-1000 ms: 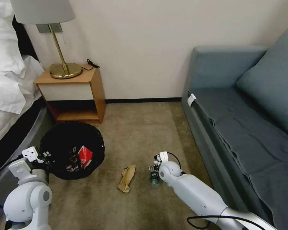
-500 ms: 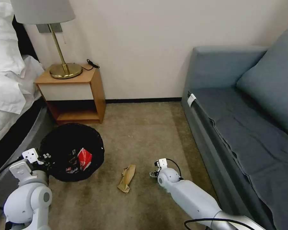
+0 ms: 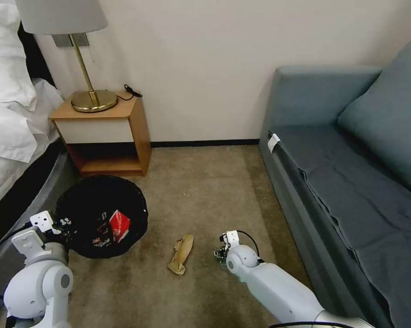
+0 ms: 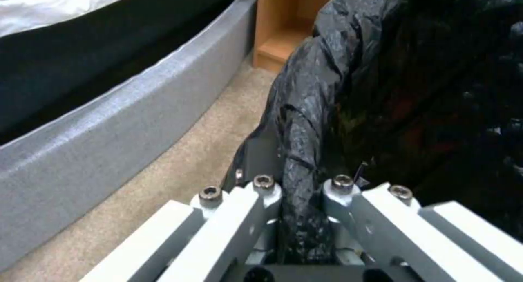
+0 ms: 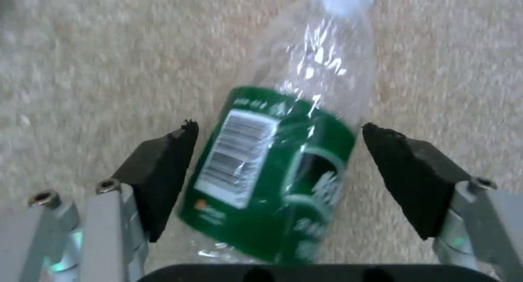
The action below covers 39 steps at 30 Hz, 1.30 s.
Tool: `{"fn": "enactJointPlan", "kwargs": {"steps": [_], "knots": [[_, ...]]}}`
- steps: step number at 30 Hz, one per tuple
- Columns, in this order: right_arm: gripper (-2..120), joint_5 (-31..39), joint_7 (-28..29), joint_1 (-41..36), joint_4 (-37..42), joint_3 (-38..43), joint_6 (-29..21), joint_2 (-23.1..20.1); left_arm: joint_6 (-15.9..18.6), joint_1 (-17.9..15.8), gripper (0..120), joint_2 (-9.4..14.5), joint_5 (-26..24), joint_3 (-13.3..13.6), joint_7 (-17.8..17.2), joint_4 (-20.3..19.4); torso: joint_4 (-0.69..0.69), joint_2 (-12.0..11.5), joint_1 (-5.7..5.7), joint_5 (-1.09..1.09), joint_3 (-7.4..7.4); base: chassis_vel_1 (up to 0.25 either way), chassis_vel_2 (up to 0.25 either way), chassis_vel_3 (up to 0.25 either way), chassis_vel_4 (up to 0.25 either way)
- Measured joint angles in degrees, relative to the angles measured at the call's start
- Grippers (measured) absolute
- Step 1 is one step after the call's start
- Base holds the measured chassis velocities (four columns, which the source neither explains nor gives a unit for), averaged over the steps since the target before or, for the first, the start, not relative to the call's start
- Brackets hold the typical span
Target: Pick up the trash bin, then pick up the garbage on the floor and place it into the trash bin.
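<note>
Here the left gripper is pinching the trash bin by its rim beside the bed, while the right gripper is straddling the bottle on the carpet, jaws open.

Bottle label: barcode, lettering unreadable

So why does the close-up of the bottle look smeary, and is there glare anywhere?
Right wrist view: the carpet and the bottle look streaked with motion blur, and white highlights glint on its clear plastic. Left wrist view: the black bag shines in patches. Head view: even, soft room light.
</note>
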Motion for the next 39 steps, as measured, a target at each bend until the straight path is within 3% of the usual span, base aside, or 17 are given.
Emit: {"fn": "enactJointPlan", "kwargs": {"steps": [2,4,15,19,25,27,32,39], "knots": [[77,-0.1,0.0,-0.1,0.0,0.0,0.0,0.0,0.0,0.0,3,0.0,0.0,0.0,0.0,0.0,0.0,0.0,0.0,0.0,0.0,0.0,0.0,0.0,0.0],[66,-0.3,0.0,-0.3,-0.1,0.0,0.0,0.1,0.0,-0.2,3,0.0,0.0,0.0,0.0,0.1,0.0,0.0,0.0,0.0,0.0,0.0,0.0,0.0,0.0],[33,-0.9,0.0,-0.6,0.0,0.1,0.5,-0.1,0.0,-0.3,3,0.2,0.0,0.0,0.0,0.2,0.01,0.0,0.0,0.0,0.0,0.0,0.0,0.0,0.0],[20,-0.3,0.1,-0.4,5.4,0.9,1.4,-1.8,0.0,-0.2,3,0.2,0.0,0.3,0.0,0.3,0.0,0.0,0.0,0.01,0.0,0.0,0.0,0.0,0.0],[18,3.3,1.7,3.8,15.9,1.8,2.0,-4.2,0.2,0.1,3,0.3,-0.1,0.8,0.0,0.4,-0.01,0.0,0.0,0.0,0.0,0.0,0.0,0.0,0.0],[18,7.9,3.7,7.9,23.3,1.4,1.8,-3.9,0.2,0.3,3,0.2,-0.1,1.2,0.0,0.4,-0.01,0.0,0.0,-0.02,0.0,0.0,0.0,0.0,0.0],[18,15.3,8.0,15.4,31.4,-2.4,2.9,1.0,0.5,0.6,3,-0.2,-0.1,1.8,0.0,0.8,0.02,0.0,0.0,-0.02,0.0,0.0,0.0,0.0,0.0],[18,20.4,12.9,21.8,31.3,-12.1,5.4,8.3,1.1,0.5,3,-0.6,-0.3,2.3,-0.2,1.5,0.02,0.0,0.0,-0.01,0.0,0.0,0.0,0.0,0.0]]}}
